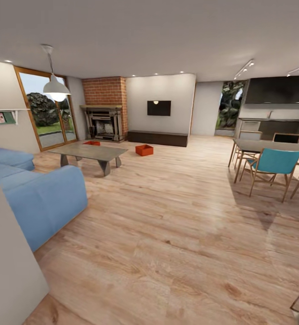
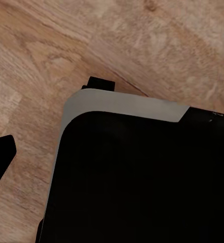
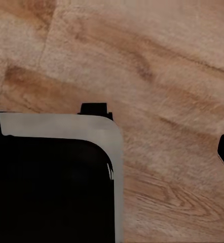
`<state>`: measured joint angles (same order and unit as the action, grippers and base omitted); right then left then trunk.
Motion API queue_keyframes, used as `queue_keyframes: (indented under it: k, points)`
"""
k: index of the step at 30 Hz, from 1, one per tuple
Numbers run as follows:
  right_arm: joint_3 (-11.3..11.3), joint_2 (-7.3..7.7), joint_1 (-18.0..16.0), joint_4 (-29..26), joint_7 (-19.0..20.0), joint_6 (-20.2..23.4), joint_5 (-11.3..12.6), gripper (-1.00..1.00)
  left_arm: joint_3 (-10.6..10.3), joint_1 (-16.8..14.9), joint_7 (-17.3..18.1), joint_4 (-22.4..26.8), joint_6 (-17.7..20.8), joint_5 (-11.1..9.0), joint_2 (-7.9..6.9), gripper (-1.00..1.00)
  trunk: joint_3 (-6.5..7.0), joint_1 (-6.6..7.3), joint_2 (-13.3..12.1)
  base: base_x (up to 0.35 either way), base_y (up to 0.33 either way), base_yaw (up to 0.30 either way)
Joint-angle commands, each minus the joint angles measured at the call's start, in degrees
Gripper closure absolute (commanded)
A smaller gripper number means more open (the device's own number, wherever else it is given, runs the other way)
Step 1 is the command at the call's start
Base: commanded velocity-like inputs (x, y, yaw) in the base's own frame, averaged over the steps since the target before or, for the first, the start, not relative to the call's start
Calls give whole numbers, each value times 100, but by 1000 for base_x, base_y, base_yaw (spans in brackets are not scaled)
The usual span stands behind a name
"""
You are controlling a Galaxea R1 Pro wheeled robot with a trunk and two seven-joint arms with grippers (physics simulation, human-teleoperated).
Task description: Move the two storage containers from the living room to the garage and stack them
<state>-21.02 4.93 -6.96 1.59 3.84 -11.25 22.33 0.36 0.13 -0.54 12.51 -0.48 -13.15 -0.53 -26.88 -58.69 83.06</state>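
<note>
Orange-red and open-topped, the two storage containers sit far across the living room from us on the light wood-plank floor (image 1: 167, 234): the nearer storage container (image 1: 144, 150) stands out in the open just in front of the low dark TV cabinet (image 1: 158, 138), and the farther storage container (image 1: 92, 143) lies by the brick fireplace (image 1: 105, 110), partly hidden behind the grey coffee table (image 1: 89, 152). From their plain thin walls and lack of a lid, we judge them light and fairly stiff, though the walls may flex if squeezed hard, and the smooth sides could slip. The rim looks like the best hold: pinch one wall over its top edge, or take opposite walls with both arms so the box stays level. They are small in the head view, so finer detail is beyond us. Around them stand the blue sofa (image 1: 41, 198) at our left, the wall TV (image 1: 158, 108), the white pendant lamp (image 1: 56, 85), and a dining table (image 1: 275, 146) with a teal chair (image 1: 272, 168) at our right. Both wrist views look down on wood planks past the robot's dark base (image 2: 142, 177); a dark finger tip (image 2: 0, 157) shows at an edge, but we cannot tell whether the fingers of either arm are spread or closed.
</note>
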Motion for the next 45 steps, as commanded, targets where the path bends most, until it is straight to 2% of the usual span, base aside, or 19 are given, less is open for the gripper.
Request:
queue_keyframes:
  k: [1, 45]
  points:
    - [-34, -1, -7, 17, 38, -32, 61, -100, 5, 3, -6, 7, -5, -36, 0, -100, -5, -3, 2, 324, 0, 0]
    - [-34, -3, -7, 17, 38, -31, 61, -100, 6, 5, -7, 6, -5, -31, 0, -100, -5, -3, 2, 324, 0, 0]
